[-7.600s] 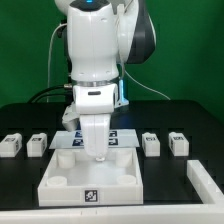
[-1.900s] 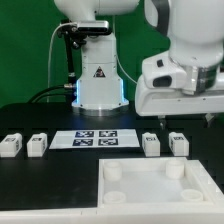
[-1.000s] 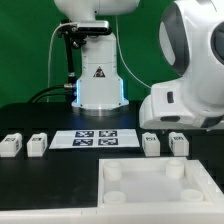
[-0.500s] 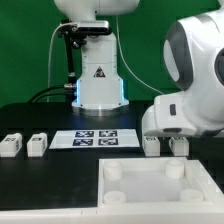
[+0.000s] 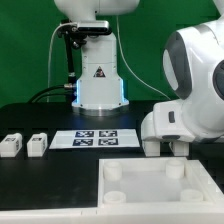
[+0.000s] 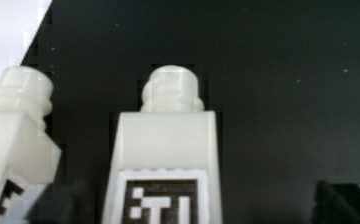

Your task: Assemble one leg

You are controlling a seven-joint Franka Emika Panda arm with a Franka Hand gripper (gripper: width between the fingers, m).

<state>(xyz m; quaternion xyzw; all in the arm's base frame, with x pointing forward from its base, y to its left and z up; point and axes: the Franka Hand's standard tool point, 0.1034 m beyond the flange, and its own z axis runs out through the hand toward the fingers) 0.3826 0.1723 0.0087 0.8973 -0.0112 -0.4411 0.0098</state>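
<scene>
leg (image 6: 168,150) | white block, rounded peg end (black-and-white tag on face)

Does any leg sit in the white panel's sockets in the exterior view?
No: the panel has visible sockets that hold nothing, and two legs stand on the table beside the marker board.

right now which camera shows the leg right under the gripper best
The wrist view: the leg fills the middle of the picture, its rounded peg and its tag clear, a second leg beside it. In the exterior view the arm covers that spot, so little or nothing of it shows.
</scene>
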